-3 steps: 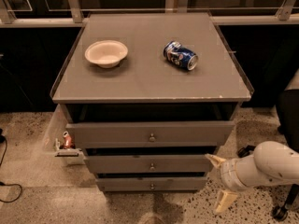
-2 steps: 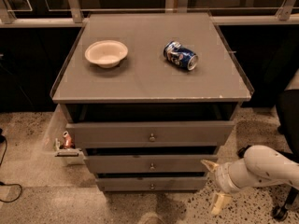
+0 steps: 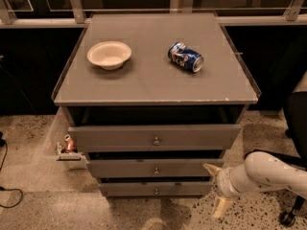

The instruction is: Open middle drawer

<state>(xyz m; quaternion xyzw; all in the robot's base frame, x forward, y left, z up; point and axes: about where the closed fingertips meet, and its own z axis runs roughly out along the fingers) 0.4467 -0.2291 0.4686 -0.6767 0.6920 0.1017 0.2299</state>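
The grey cabinet (image 3: 153,75) has three stacked drawer fronts. The middle drawer (image 3: 120,168) is the second front, shallow and wide, with a small round metal knob (image 3: 156,170) at its centre. The taller top drawer (image 3: 110,138) stands pulled out a little above it, and the narrow bottom drawer (image 3: 124,189) lies below. My gripper (image 3: 215,188) comes in from the lower right on a white arm (image 3: 268,174). Its two cream fingers are spread, one by the middle drawer's right end, one lower near the floor. It holds nothing.
A cream bowl (image 3: 109,54) and a blue soda can (image 3: 185,57) lying on its side rest on the cabinet top. A small side shelf with a red item (image 3: 68,146) hangs at the cabinet's left. A cable (image 3: 9,195) lies on the speckled floor at left. A black object (image 3: 296,123) stands at right.
My arm and gripper have moved left and slightly down, closer to the right end of the middle drawer. The drawers, bowl and can have not moved.
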